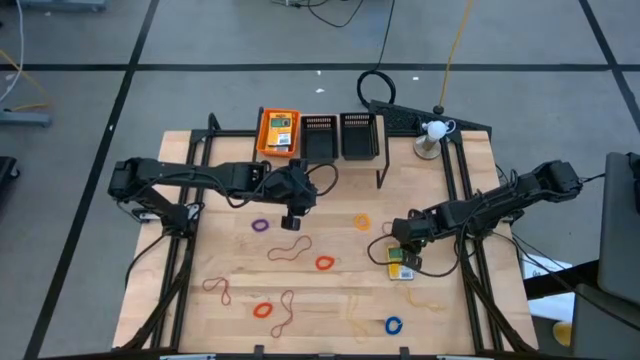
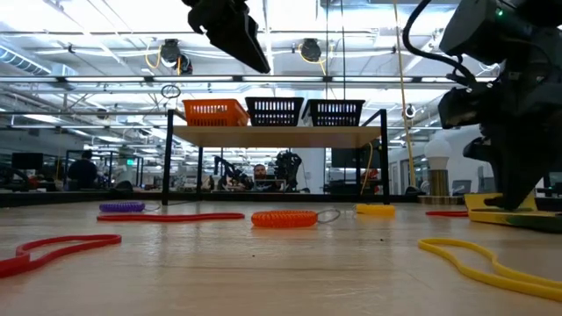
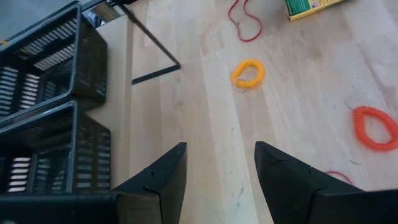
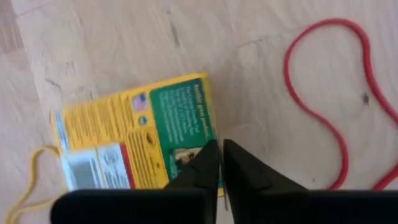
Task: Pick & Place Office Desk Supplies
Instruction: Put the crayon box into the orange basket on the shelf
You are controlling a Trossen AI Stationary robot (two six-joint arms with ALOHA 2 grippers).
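Right gripper (image 4: 221, 163) low on table, fingers pinched together at edge of yellow-and-green card box (image 4: 137, 140); box flat on wood, apparently nipped for lifting. Left gripper (image 3: 217, 174) hovering wide open, empty, near black bins (image 3: 43, 93)

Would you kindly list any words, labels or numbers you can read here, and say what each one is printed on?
No text here can be read.
Yellow-and-green card box: white print on the green panel and a small barcode label, both too blurred to read.
Card box in the orange bin: label too small to read.

Dark jointed arms, black cables
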